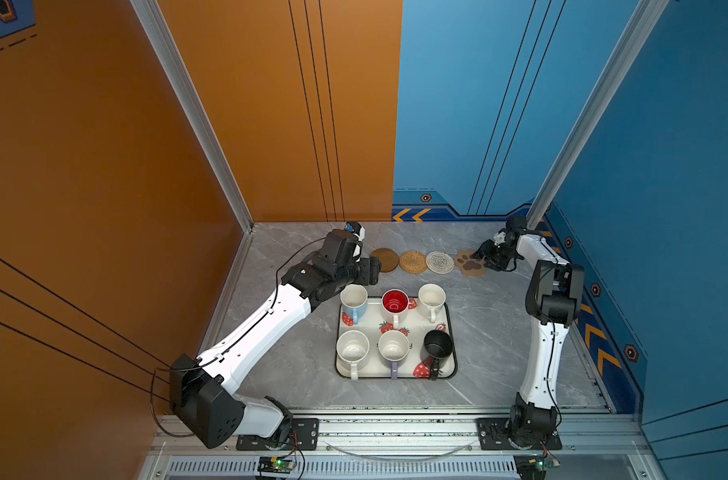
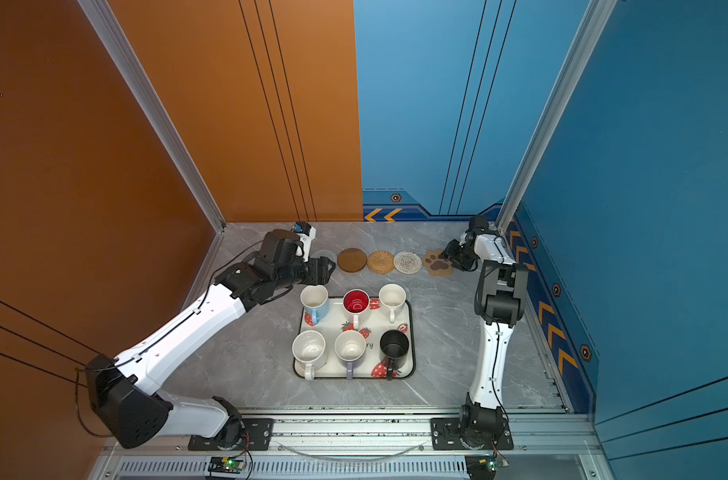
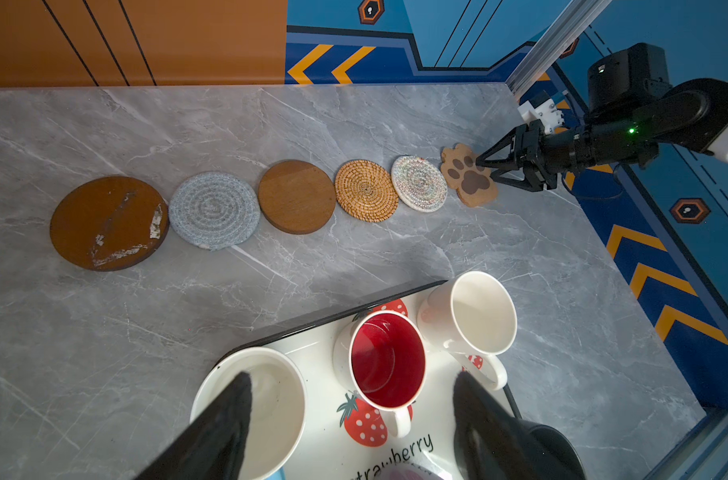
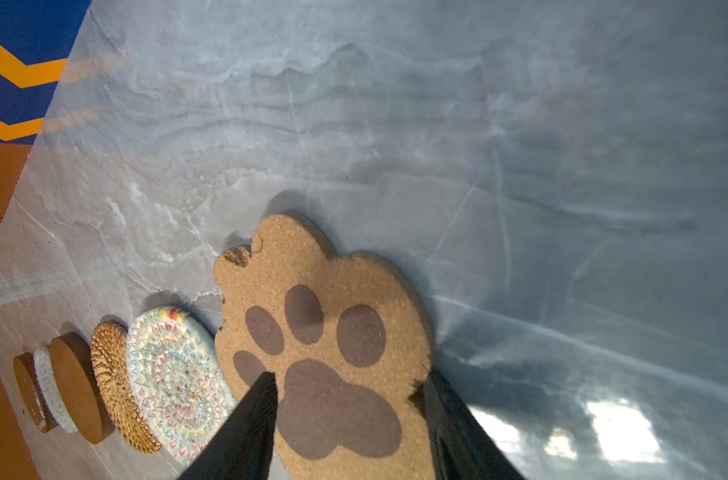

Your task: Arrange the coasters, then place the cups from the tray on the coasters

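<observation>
Cork paw-print coaster lies at the three o'clock end of the coaster row, one o'clock from the tray; right gripper straddles its edge, jaws partly apart; whether they pinch it we cannot tell. Left gripper hangs wide and empty by the light blue mug at the tray's eleven o'clock corner; all six cups sit on the tray. We judge arranging nearly done; next move calls for gripping that mug's wall and lifting clear of neighbours.
</observation>
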Motion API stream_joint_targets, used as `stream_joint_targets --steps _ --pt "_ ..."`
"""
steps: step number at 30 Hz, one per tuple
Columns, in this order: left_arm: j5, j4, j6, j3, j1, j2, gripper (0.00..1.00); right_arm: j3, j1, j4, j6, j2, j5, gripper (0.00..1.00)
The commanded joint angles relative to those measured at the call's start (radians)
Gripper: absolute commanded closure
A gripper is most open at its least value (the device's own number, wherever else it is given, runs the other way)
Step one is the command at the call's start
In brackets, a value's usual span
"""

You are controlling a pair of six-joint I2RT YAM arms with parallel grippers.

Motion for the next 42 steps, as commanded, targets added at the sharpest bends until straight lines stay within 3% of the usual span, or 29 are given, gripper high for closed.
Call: stream_joint_targets --steps 1,12,24,30,38,42 --pt "-0.023 -0.023 0.002 0.018 -0.009 -0.019 0.23 -0.014 0.019 -0.051 0.022 0.082 0.005 0.44" --pt "-0.029 -0.025 0.008 0.021 -0.007 -0.027 0.23 -0.032 0.003 -0.053 0.028 -0.011 0.039 0.42" --pt "-0.037 -0.025 0.026 0.024 -0.004 -0.067 0.22 -0.085 0.029 -0.048 0.019 -0.295 0.060 0.41" --pt "-0.043 -0.026 0.040 0.008 -0.005 -0.115 0.22 -0.153 0.088 -0.044 -0.006 -0.470 0.091 0.40" --pt "-0.058 -0.038 0.069 0.016 -0.012 -0.175 0.22 -0.371 0.210 0.052 -0.005 -0.713 0.148 0.38" --pt "-0.088 -0.046 0.081 0.009 -0.013 -0.207 0.22 -0.448 0.298 0.058 -0.033 -0.823 0.235 0.38"
